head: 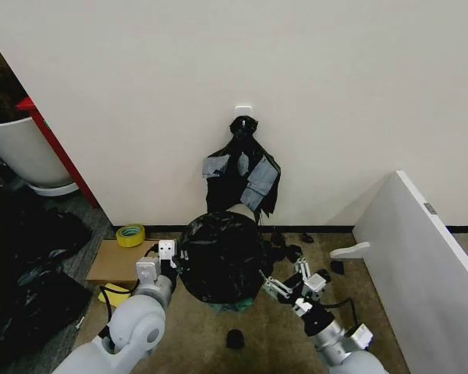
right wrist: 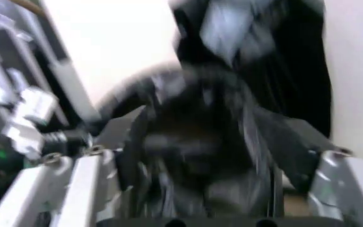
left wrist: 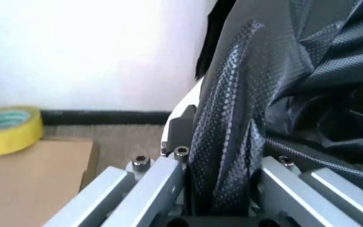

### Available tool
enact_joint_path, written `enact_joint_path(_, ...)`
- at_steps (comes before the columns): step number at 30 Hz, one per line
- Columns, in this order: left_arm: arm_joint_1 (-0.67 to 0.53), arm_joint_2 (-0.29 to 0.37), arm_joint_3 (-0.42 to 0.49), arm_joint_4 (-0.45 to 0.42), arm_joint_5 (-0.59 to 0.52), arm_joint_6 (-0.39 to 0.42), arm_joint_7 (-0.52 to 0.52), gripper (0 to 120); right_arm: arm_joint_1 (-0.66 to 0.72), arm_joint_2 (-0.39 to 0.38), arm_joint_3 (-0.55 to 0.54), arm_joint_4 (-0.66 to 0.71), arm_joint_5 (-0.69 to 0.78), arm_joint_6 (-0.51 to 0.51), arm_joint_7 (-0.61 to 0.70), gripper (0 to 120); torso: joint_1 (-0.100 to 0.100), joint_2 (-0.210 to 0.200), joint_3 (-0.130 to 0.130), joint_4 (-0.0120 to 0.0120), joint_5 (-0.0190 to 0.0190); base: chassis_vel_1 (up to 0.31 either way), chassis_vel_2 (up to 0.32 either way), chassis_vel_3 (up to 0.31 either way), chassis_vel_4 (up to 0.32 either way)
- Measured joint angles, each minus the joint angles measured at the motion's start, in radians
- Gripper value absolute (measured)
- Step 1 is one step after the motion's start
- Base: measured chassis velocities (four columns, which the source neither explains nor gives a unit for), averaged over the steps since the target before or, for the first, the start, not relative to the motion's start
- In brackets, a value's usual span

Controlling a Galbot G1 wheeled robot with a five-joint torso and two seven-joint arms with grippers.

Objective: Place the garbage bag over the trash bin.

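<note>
Against the wall, the crinkled glossy black garbage bag (head: 221,255) drapes the round cream-white trash bin (left wrist: 185,106), my left gripper (head: 165,259) pinching its film and my right gripper (head: 285,287) spread beside it, so tugging the hem down looks next.

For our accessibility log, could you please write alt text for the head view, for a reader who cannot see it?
A glossy black garbage bag covers the trash bin on the floor by a white wall, with the left gripper at its left side and the right gripper at its right. A knotted bunch of black bags hangs on the wall above, and a yellow tape roll sits on cardboard.
</note>
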Motion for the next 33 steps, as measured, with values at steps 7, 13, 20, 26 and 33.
enact_joint_path(7, -0.008, -0.022, 0.032, 0.027, 0.057, -0.087, 0.06, 0, 0.068, 0.025, -0.094, 0.085, 0.094, -0.239, 0.208, 34, 0.0, 0.0, 0.0, 0.0004, 0.0001, 0.0, 0.0, 0.0, 0.0)
enact_joint_path(13, -0.016, -0.018, 0.124, 0.048, 0.138, -0.138, 0.089, 0, 0.182, 0.052, -0.184, 0.093, 0.136, -0.405, 0.329, 16, 0.0, 0.0, 0.0, 0.0001, 0.0001, 0.0, 0.0, 0.0, 0.0)
enact_joint_path(20, -0.011, -0.017, 0.146, 0.063, 0.198, -0.167, 0.102, 0, 0.308, 0.1, -0.257, 0.018, 0.101, -0.582, 0.445, 0, 0.0, 0.0, 0.0, 0.0002, 0.0, 0.0, 0.0, 0.0, 0.0)
enact_joint_path(26, 0.001, -0.012, 0.147, 0.06, 0.209, -0.174, 0.104, 0, 0.378, 0.142, -0.286, -0.055, 0.09, -0.613, 0.483, 0, 0.0, 0.0, 0.0, 0.0004, 0.0001, 0.0, 0.0, 0.0, 0.0)
enact_joint_path(33, 0.02, -0.007, 0.145, 0.04, 0.222, -0.178, 0.106, 0, 0.453, 0.203, -0.316, -0.16, 0.088, -0.635, 0.51, 0, 0.0, 0.0, 0.0, 0.0003, -0.0001, 0.0, 0.0, 0.0, 0.0)
